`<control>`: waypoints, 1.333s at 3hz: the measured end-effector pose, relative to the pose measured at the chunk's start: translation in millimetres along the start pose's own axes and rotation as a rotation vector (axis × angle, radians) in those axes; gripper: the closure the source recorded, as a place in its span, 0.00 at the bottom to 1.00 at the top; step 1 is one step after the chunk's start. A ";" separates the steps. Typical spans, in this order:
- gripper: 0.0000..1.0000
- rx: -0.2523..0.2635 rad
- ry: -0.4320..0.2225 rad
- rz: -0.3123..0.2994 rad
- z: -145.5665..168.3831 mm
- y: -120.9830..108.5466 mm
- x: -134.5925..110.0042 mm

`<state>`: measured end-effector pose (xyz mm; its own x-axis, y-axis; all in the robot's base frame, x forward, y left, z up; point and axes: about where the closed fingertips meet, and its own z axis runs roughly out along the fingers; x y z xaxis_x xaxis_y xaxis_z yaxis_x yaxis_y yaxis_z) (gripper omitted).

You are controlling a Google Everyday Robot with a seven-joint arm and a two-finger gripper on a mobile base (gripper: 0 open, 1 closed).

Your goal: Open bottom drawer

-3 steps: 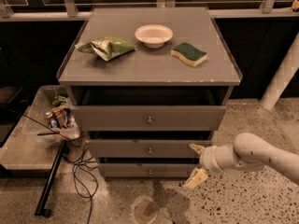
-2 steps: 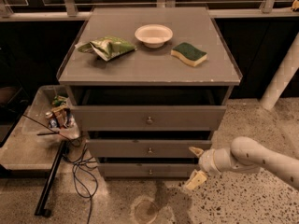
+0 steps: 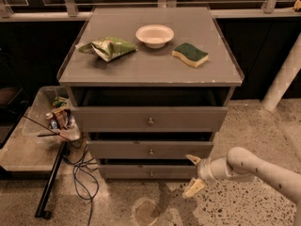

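Observation:
The bottom drawer [image 3: 141,172] is the lowest, slimmest grey front of the three, with a small round metal knob [image 3: 151,173] at its centre. It stands slightly pulled out, like the two above it. My gripper [image 3: 193,173] comes in from the right on a white arm, level with the bottom drawer and just off its right end. Its two pale fingers [image 3: 193,187] are spread apart, one above the other, holding nothing. It is well right of the knob.
On the cabinet top [image 3: 150,65] lie a green chip bag [image 3: 109,47], a white bowl [image 3: 154,35] and a green-yellow sponge [image 3: 190,54]. A clear bin of clutter [image 3: 54,114], black cables [image 3: 80,168] and a black pole [image 3: 51,178] sit at the left. A white post [image 3: 284,76] stands at the right.
The gripper and arm have shifted slightly left and lower beside the bottom drawer. The drawers have not moved.

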<state>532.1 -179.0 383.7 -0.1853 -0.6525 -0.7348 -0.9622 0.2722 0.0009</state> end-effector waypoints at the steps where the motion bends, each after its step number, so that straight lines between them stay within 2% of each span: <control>1: 0.00 0.032 -0.043 -0.023 23.0 -2.1 20.4; 2: 0.00 0.072 -0.056 -0.031 43.9 -7.6 40.4; 3: 0.00 0.072 -0.056 -0.031 43.9 -7.6 40.4; 4: 0.00 0.053 -0.052 -0.009 58.6 -10.1 47.1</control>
<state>544.8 -171.0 309.4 -0.1647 -0.6181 -0.7687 -0.9517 0.3043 -0.0408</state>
